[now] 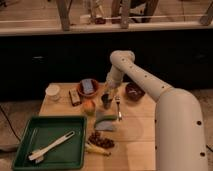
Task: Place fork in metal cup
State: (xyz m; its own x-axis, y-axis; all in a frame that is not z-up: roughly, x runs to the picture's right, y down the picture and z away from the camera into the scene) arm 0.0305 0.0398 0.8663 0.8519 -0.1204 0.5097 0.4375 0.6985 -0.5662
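Note:
The fork [119, 109] is slim and silvery. It lies flat on the table, with its lower end near the grey cloth. My gripper is not holding the fork, just right of and slightly above the metal cup [106, 102]. The metal cup is small and dark grey and stands on the wooden table [142, 130], right of the orange fruit [89, 106]. The arm partly hides the cup's far rim.
A brown bowl holding a blue object [89, 87] and a second brown bowl [134, 91] flank the gripper. A white cup [52, 91] stands at the far left. A green tray [30, 150] holds a white utensil [50, 147]. A green item on grey cloth [105, 121] and dark fruit [100, 140] lie in front.

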